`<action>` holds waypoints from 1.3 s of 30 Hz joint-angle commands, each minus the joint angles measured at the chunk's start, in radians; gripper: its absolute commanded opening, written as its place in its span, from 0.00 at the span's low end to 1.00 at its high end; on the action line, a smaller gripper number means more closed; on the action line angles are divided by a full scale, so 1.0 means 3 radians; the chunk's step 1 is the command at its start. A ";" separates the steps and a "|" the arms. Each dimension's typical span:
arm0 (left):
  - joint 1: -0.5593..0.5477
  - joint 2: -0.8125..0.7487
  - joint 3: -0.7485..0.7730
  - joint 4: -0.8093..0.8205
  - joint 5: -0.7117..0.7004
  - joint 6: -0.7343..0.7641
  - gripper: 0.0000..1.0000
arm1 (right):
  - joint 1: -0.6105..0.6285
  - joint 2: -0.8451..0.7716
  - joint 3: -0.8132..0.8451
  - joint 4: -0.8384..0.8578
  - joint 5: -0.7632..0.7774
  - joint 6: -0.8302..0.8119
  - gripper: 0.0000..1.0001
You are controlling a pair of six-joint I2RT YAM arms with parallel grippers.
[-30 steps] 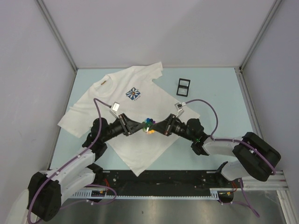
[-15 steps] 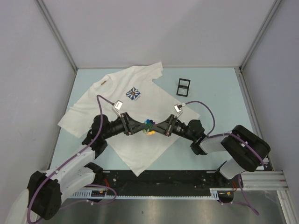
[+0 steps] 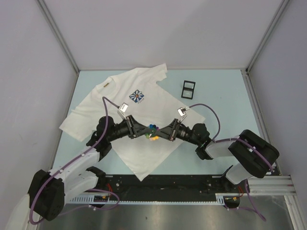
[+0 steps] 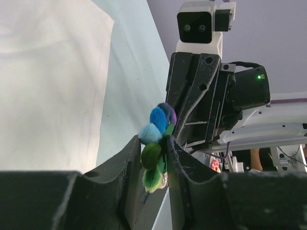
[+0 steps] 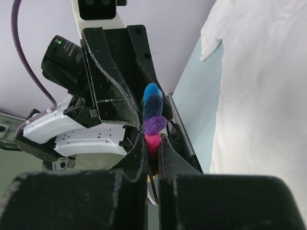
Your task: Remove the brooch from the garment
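A brooch of blue, green, purple and pink pompoms hangs between my two grippers, above the lower middle of the garment, a white T-shirt spread flat with a blue-and-white flower emblem. My left gripper comes from the left. In the left wrist view its jaws close on the green pompoms of the brooch. My right gripper comes from the right. In the right wrist view it is shut on the pink pompom of the brooch.
A small black frame lies on the pale blue table beyond the shirt's right sleeve. A tan label marks the collar at the far left. Grey walls close the table on three sides. The arm bases stand at the near edge.
My left jaws narrowed slightly round the brooch. Both grippers stayed nose to nose, and the left arm edged slightly to the right.
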 commanded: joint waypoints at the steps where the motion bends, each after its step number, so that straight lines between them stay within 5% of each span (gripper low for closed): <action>1: -0.0058 0.0088 0.0184 0.0050 0.0037 -0.0019 0.31 | 0.0069 -0.0163 0.0131 -0.0070 -0.0008 -0.0224 0.00; 8: -0.0120 0.0103 0.0255 0.0034 0.0068 0.0032 0.26 | 0.0100 -0.0306 0.0188 -0.0352 0.0043 -0.0373 0.00; 17: -0.0319 0.0252 0.0322 0.0500 0.0517 -0.0039 0.52 | 0.0034 -0.0388 0.0213 -0.0521 0.0140 -0.0373 0.00; 25: -0.0299 -0.0096 0.0404 -0.0144 0.0201 0.0263 0.67 | -0.0063 -0.0562 0.0193 -0.0802 0.0105 -0.0454 0.00; 39: 0.0100 -0.0235 0.0153 -0.0135 0.0226 0.0032 0.61 | -0.0084 -0.0521 0.0167 -0.0568 -0.0074 -0.0337 0.00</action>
